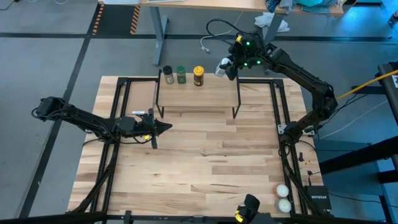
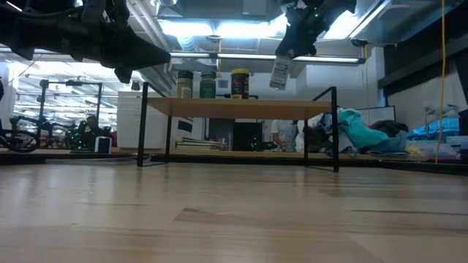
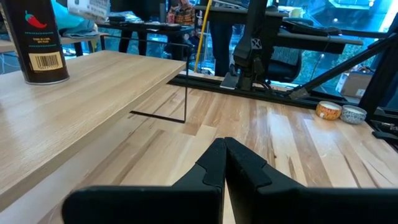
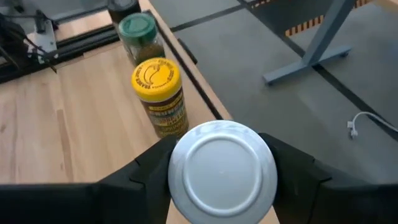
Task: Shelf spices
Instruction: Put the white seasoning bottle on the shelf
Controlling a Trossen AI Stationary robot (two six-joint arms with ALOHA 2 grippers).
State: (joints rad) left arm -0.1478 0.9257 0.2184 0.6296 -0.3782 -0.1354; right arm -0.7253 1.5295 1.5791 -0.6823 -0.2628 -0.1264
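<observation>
Holding white-lidded jar [image 4: 222, 171] in your right gripper [image 1: 227, 67], fingers clamped on it, above shelf [image 1: 198, 96] right end, frame upper centre. Left gripper [image 1: 163, 127] fingers closed, empty, over tabletop [image 1: 205, 168] centre-left.

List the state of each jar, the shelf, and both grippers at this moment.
Black-lidded jar: upright on the shelf.
Green-lidded jar: upright on the shelf.
Yellow-lidded jar: upright on the shelf.
White-lidded jar: held in the air, tilted, above the shelf's right part.
Shelf: standing, three jars along its far edge.
Right gripper: shut on the white-lidded jar.
Left gripper: shut, empty, near the shelf's front left leg.
</observation>
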